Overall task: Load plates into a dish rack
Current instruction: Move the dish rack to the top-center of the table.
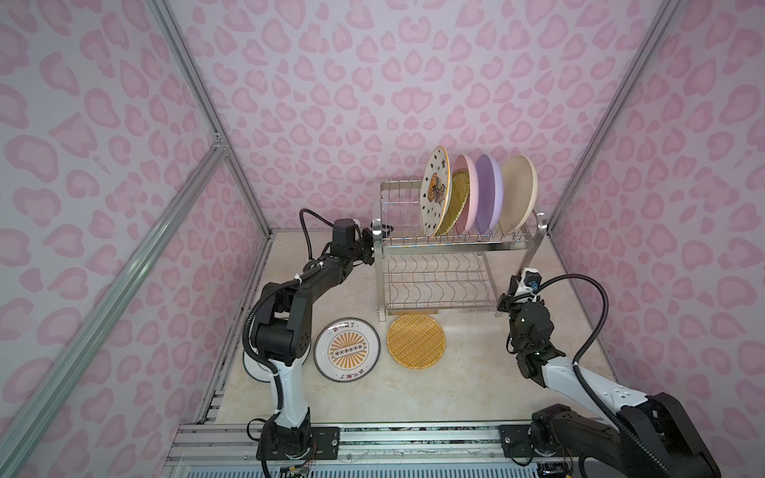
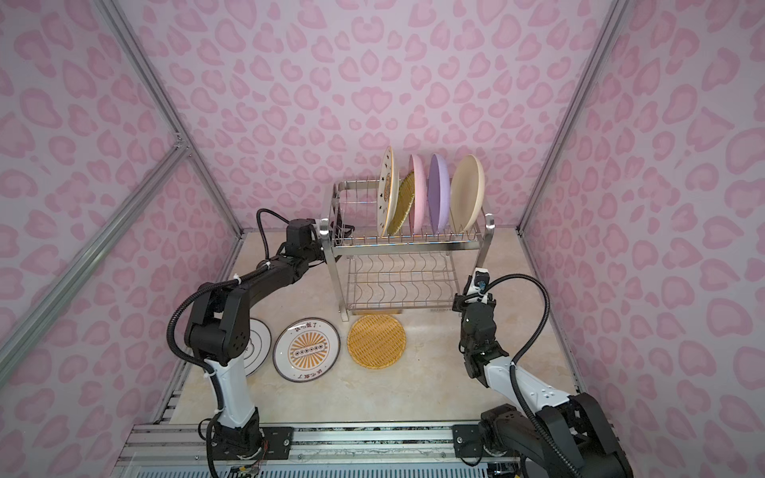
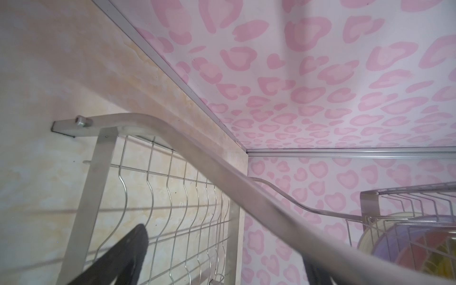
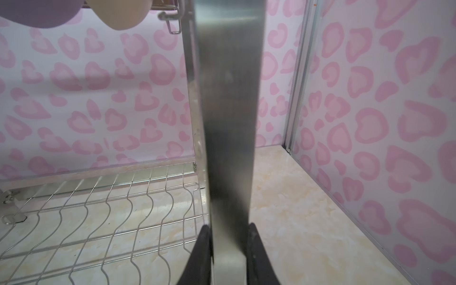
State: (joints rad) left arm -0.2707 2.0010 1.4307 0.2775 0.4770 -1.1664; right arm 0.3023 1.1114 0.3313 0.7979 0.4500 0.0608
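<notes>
The dish rack stands at the back of the desk, its long axis running side to side along the rear wall. Five plates stand on edge in its top tier, hollow faces turned left: star plate, a yellow woven one tucked low against it, pink plate, lilac plate and cream plate. The lower tier's wavy wires are bare. Flat on the desk before the rack lie the sunburst plate and a second woven plate. A dark-rimmed plate lies mostly under the left arm's elbow and shows more fully in one top view. The right gripper pinches the rack's front right leg, fingers pressed to both sides, which only the right wrist view shows clearly. The left gripper stands wide, straddling the rack's left end post, with one finger clear of the steel.
</notes>
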